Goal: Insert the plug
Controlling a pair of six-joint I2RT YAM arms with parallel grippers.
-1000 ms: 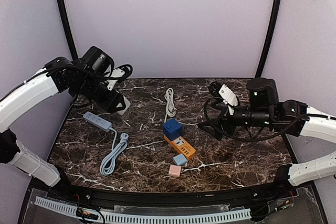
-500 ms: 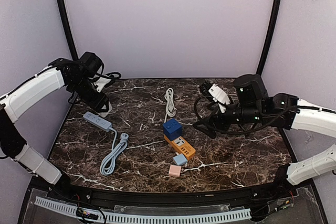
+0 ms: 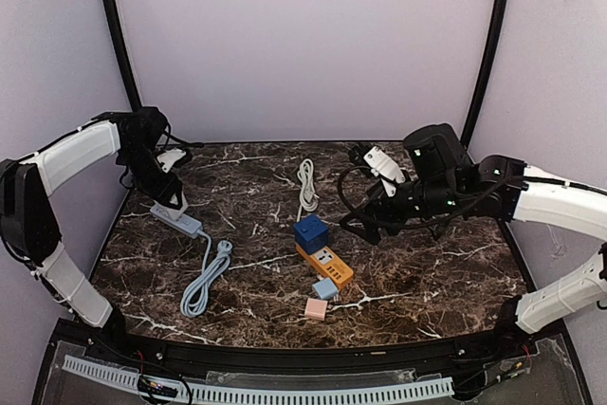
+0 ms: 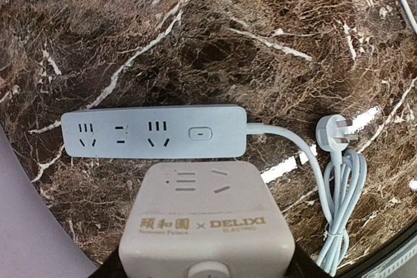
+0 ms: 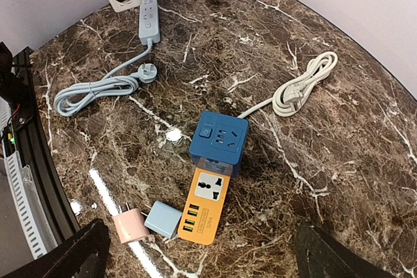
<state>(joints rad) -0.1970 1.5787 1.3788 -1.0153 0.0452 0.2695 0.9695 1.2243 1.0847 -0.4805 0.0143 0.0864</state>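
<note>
Over at the far left, the left gripper (image 3: 169, 194) is clamped on a white cube adapter (image 4: 205, 219), one finger on each side, with the socket face turned up toward the wrist camera. The adapter sits right by the light blue power strip (image 4: 153, 133), at the edge closest to the wrist camera (whether it touches the strip or hangs just above it, I cannot tell from here). The strip lies flat on the dark marble table (image 3: 446, 272). Its cord runs toward the near side, where it is bundled, and the strip's plug (image 4: 335, 131) lies on the marble beside the bundle, in no socket.

The right gripper (image 3: 365, 227) hangs over the middle right of the table with its jaws spread wide and nothing between them. Below it is a blue cube socket (image 5: 218, 140) pressed against an orange power strip (image 5: 205, 208). A small blue charger (image 5: 163, 219) and a pink charger (image 5: 132, 227) lie side by side just left of the orange strip's near end. A coiled white cable (image 5: 303, 84) rests farther back.
</note>
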